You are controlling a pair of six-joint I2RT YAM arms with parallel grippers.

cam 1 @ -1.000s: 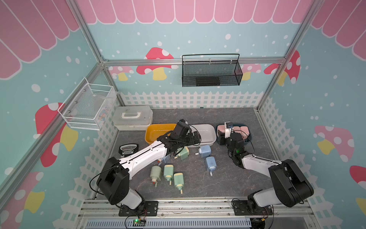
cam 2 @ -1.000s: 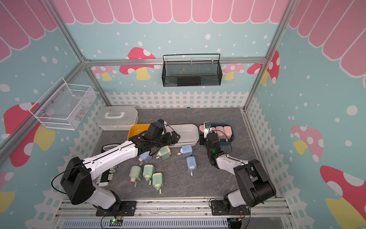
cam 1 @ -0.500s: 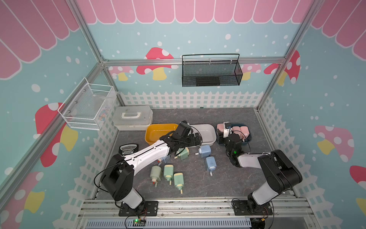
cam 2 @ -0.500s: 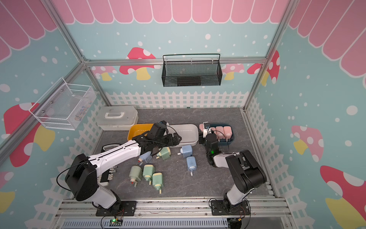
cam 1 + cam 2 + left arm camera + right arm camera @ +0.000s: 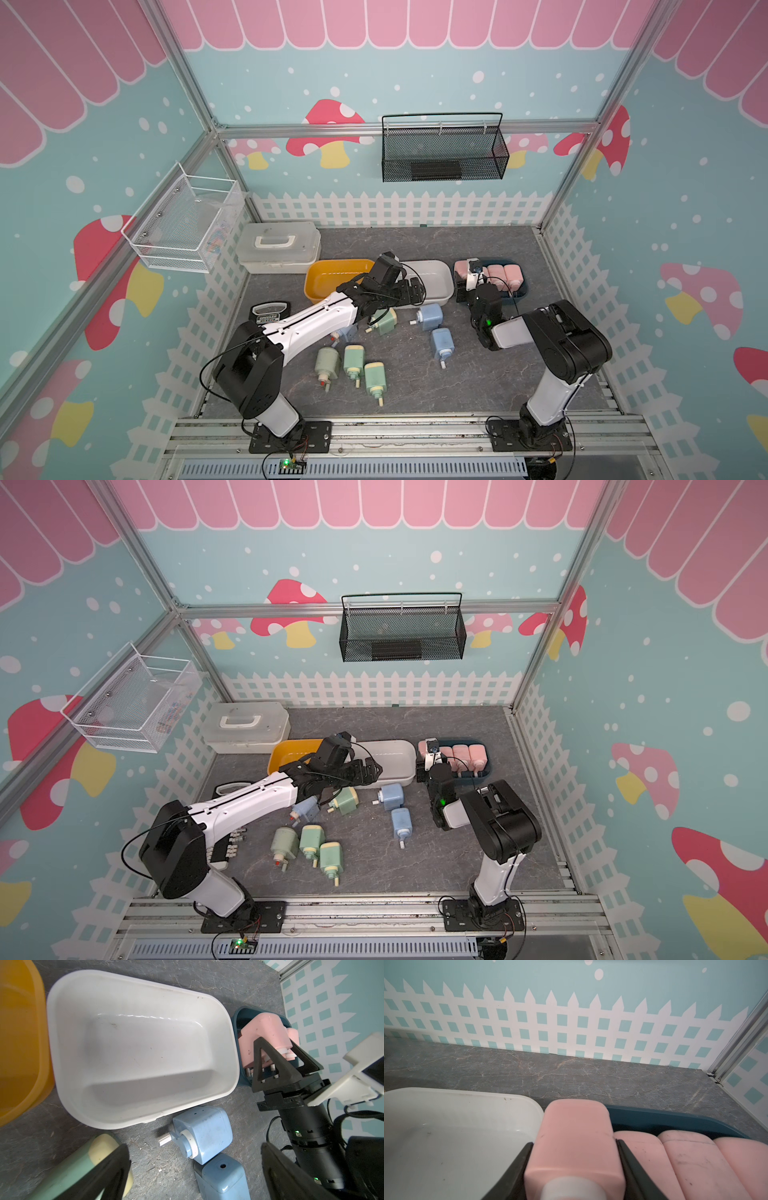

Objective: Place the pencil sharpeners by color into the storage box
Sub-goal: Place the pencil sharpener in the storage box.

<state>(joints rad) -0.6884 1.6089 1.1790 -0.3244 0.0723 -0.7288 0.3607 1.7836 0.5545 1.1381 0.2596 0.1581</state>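
My right gripper (image 5: pixel 574 1144) is shut on a pink pencil sharpener (image 5: pixel 575 1126), held at the left end of the dark blue storage box (image 5: pixel 521 291). Three more pink sharpeners (image 5: pixel 503 274) lie in that box. My left gripper (image 5: pixel 194 1147) is open and holds nothing. It hangs at the front rim of the empty white box (image 5: pixel 62 1076), above two blue sharpeners (image 5: pixel 205 1128) (image 5: pixel 222 1178). A green sharpener (image 5: pixel 83 1165) lies beside one finger. Three green ones (image 5: pixel 354 359) lie nearer the front, and another blue one (image 5: pixel 305 808) lies under the left arm.
An empty yellow box (image 5: pixel 316 278) stands left of the white one. Behind it is a lidded white case (image 5: pixel 278 247). A black-framed item (image 5: pixel 268 311) and a black-and-white bar tool (image 5: pixel 230 845) lie by the left fence. Wire baskets hang on the walls.
My right gripper has carried the pink sharpener a little back and left to the blue box's end, its elbow swinging inward. The left gripper has shifted slightly right along the white box.
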